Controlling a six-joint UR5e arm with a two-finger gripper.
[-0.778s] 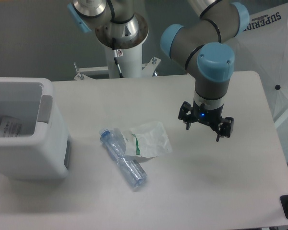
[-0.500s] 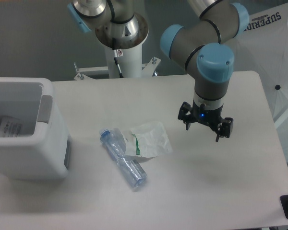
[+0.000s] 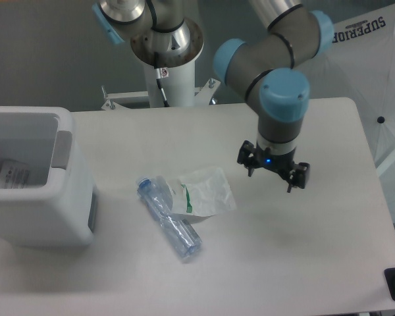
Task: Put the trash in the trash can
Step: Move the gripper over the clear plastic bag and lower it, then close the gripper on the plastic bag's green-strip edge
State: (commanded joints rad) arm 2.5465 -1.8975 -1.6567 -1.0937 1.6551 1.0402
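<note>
A clear plastic bottle (image 3: 168, 218) with a blue cap lies on its side mid-table, its upper part overlapped by a crinkled whitish plastic bag (image 3: 204, 191) with green print, and nothing stands between this pair and the boxy white trash can (image 3: 36, 178) with rounded corners at the table's (image 3: 303, 263) left edge. A paper label (image 3: 13, 175) shows inside the can. The gripper (image 3: 273, 173) hangs just right of the bag, fingers spread wide and holding nothing, with bare tabletop on its right.
</note>
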